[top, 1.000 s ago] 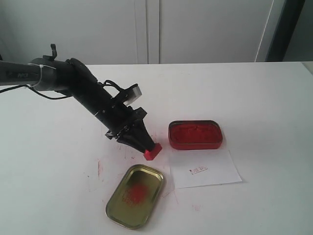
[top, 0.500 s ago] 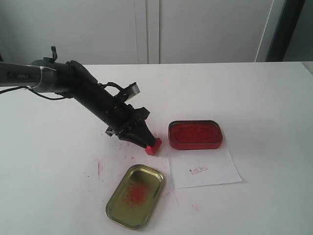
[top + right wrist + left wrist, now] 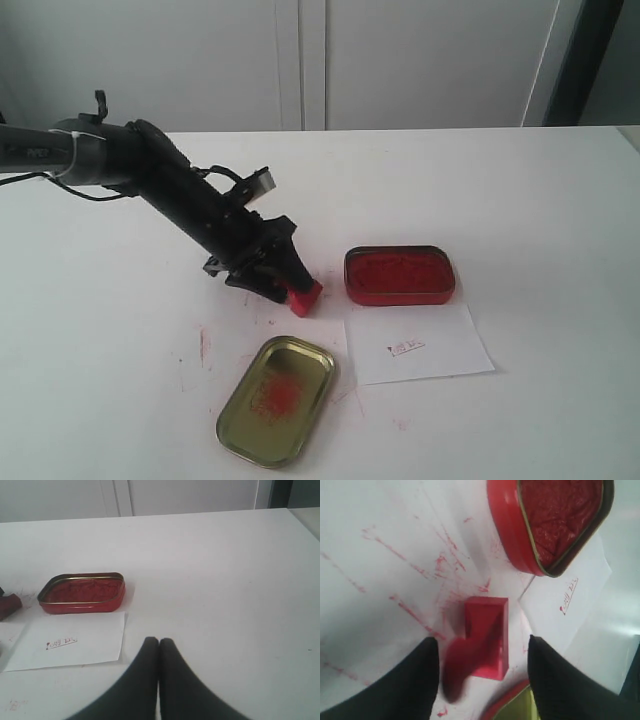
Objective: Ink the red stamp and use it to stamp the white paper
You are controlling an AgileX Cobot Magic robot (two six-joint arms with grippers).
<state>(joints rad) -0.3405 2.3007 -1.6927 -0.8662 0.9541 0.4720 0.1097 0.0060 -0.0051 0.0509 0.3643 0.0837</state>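
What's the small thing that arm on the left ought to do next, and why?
Probably lift the left gripper straight up and away: its fingers stand open, clear of the red stamp resting on the table, and the white paper already bears a red print.

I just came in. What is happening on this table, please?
The left gripper is open around the red stamp, which seems to rest on the table beside the open ink tin; its fingers do not clamp it. The white paper already bears a small red print. The right gripper is shut and holds nothing.
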